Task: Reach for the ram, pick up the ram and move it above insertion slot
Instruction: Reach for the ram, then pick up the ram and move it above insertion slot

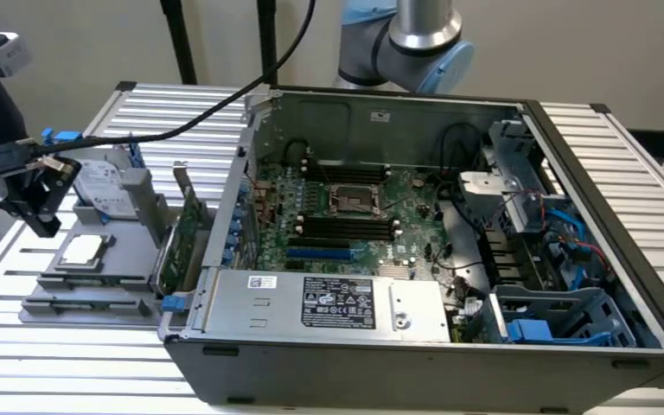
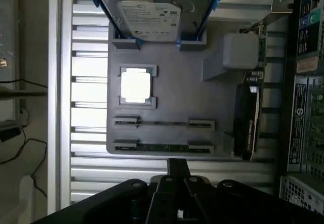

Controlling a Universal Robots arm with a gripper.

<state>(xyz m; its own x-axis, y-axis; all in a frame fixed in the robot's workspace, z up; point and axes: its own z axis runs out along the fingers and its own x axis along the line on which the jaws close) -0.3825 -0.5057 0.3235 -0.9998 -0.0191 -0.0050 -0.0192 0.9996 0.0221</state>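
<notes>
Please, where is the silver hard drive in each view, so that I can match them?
Exterior view: the hard drive leans at the far end of the grey tray, at the exterior view's left.
Wrist view: the hard drive stands at one end of the tray, just past the chip.
Shared landmark: the square chip on the tray.

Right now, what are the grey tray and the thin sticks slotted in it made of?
Grey tray: likely plastic, matte, one even colour, no glint. Ram sticks: likely circuit board, dark green edges; seen edge-on, so uncertain.
</notes>
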